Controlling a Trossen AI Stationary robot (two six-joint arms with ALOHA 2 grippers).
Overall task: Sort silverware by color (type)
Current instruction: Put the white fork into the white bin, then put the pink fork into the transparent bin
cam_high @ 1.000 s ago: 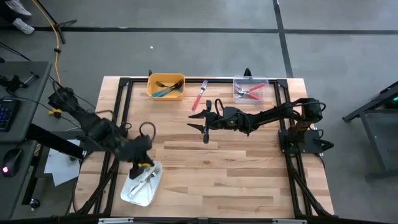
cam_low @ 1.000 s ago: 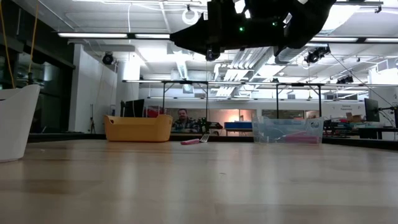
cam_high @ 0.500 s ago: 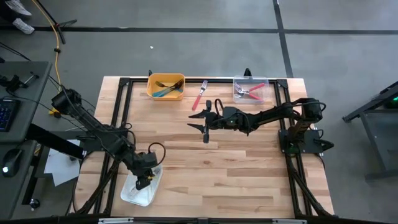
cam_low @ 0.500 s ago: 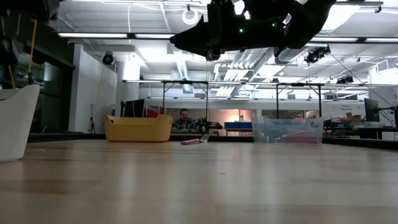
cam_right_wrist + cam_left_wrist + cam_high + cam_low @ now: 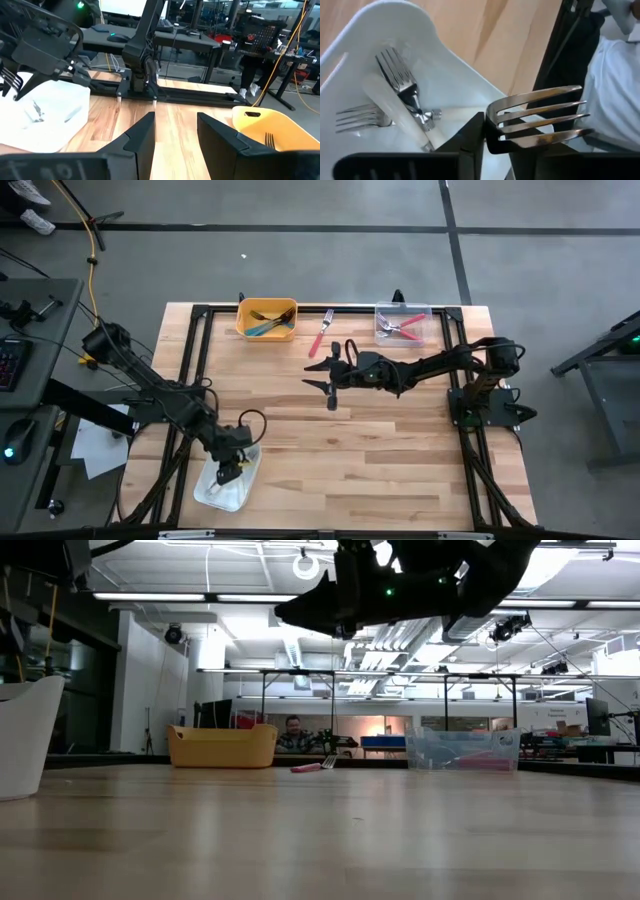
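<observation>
Pale wood table [image 5: 360, 450] — glossy white bin [image 5: 455, 95], shiny tined fork [image 5: 540, 117].

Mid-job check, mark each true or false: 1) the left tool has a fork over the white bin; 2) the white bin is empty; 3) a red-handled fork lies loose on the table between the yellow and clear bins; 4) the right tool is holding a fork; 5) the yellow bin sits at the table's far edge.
1) True: the left tool has a silver metal fork between its fingers, above the white plastic bin.
2) False: forks already lie in it.
3) True: the red-handled fork lies on the wooden table.
4) False: the right tool is open with nothing in it.
5) True: the yellow plastic bin is there.
</observation>
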